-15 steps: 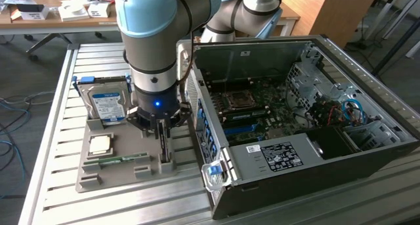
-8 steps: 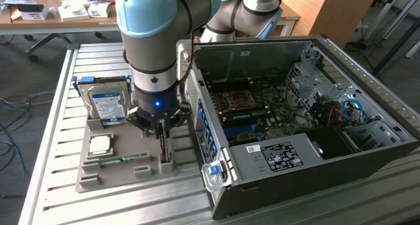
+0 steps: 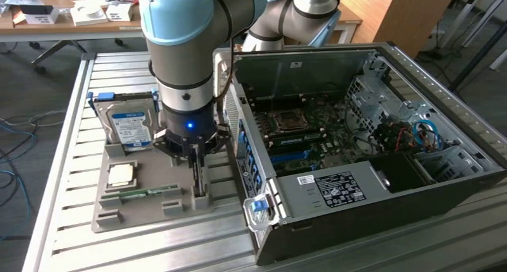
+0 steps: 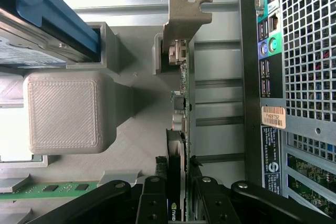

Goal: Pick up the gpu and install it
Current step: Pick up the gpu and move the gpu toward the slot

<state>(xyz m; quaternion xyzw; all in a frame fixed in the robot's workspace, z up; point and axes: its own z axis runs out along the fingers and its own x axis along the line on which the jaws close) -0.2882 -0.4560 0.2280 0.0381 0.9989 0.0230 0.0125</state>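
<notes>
The gpu (image 4: 179, 103) stands on its long edge in a slot of the grey holder tray (image 3: 135, 217), at the tray's side nearest the open computer case (image 3: 357, 209), its silver bracket (image 4: 186, 10) at the end away from the gripper. The gripper (image 3: 197, 165) is lowered straight over the card, its jaws closed with one finger (image 4: 152, 203) on each face and clamped on it. In the same tray the hard drive (image 3: 130, 127) and the green memory stick (image 3: 147, 193) sit in their own places.
</notes>
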